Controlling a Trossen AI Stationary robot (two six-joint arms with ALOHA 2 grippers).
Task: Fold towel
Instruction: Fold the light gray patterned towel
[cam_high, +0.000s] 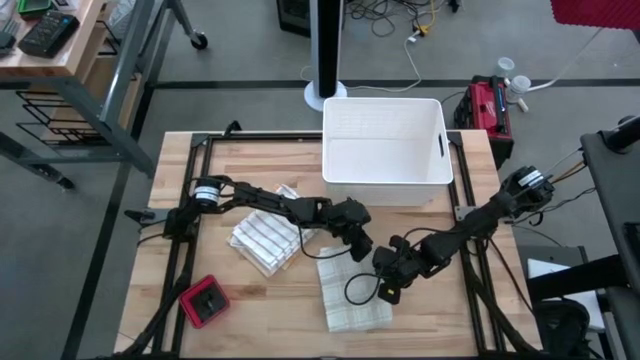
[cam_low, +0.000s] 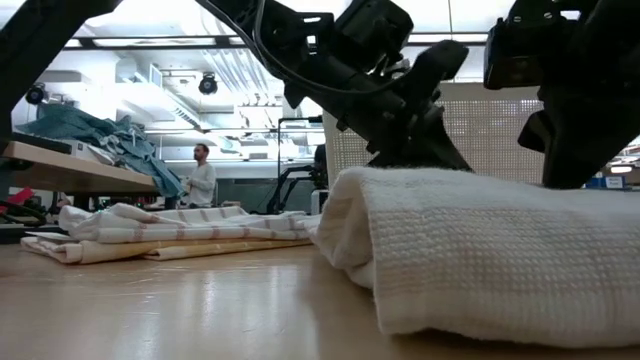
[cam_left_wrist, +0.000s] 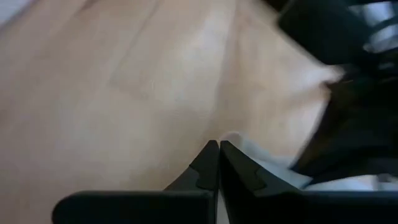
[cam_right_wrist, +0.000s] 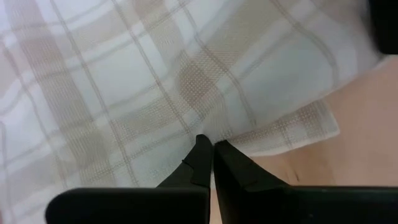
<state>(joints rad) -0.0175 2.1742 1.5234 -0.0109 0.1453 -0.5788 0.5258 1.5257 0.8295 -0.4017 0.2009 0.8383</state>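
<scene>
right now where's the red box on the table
In the high view the red box sits near the table's front left corner, just front-left of the striped towel pile.

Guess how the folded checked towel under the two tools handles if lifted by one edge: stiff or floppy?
Probably floppy: the checked towel lies in soft rounded folds in the low view, so lifted layers would likely sag open. Likely light, being thin woven cloth. Its textured weave suggests it won't slip easily from the left tool or right tool, both shut at its edge.

Probably a lab: workbench (cam_high: 60, 50), floor cables (cam_high: 395, 20)
</scene>
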